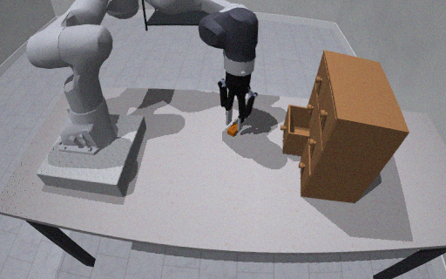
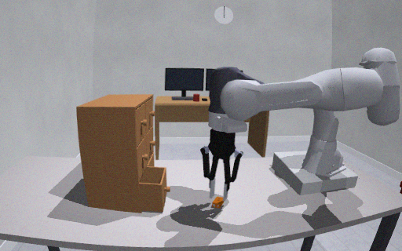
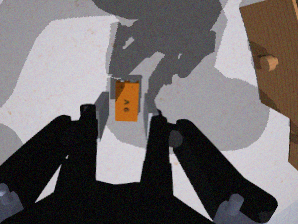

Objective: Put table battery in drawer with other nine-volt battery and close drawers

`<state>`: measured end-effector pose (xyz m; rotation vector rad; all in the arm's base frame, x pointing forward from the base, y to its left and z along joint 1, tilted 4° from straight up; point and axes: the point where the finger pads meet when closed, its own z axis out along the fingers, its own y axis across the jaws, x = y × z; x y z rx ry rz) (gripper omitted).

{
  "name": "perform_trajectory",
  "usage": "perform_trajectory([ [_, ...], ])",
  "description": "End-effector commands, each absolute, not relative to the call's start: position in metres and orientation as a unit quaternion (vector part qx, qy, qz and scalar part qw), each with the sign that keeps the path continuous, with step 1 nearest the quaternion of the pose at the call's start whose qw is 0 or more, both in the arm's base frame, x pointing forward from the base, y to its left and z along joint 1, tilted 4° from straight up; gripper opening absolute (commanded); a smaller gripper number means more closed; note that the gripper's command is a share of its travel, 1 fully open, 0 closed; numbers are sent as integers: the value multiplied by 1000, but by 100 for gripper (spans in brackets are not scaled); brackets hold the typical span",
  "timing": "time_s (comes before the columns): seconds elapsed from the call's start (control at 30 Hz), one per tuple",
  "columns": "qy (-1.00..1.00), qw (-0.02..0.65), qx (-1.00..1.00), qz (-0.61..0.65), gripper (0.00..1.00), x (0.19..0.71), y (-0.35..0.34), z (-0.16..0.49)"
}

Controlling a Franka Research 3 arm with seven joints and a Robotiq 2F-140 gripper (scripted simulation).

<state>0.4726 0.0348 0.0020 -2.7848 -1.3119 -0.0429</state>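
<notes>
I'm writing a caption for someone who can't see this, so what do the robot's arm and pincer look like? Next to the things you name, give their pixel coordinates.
The arm (image 1: 86,45) (image 2: 284,94) is smooth and pale grey with rounded joints and a dark charcoal wrist section above a light collar. The pincer (image 1: 234,123) (image 2: 218,193) (image 3: 126,104) is black, with two jointed fingers ending in flat grey tips.

In the top view we see the nine-volt battery (image 1: 233,129) (image 2: 217,202) (image 3: 126,102) lying on the table, left of the chest (image 1: 369,93) (image 2: 109,157) (image 3: 294,142) and well apart from it. It is a small orange block with a darker terminal end, its "9V" marking facing up. The chest stands upright, brown and wooden, with round knobs. We see one low drawer (image 1: 293,143) (image 2: 152,198) (image 3: 275,85) pulled out, on the chest's front; the other drawers look pushed in.
</notes>
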Motion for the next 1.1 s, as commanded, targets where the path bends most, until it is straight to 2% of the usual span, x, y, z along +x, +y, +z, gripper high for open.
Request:
perform_trajectory([
  [0.0,-428,31,-903,-14,26,473,34,1],
  [1.07,-428,31,-903,-14,26,473,36,-22],
])
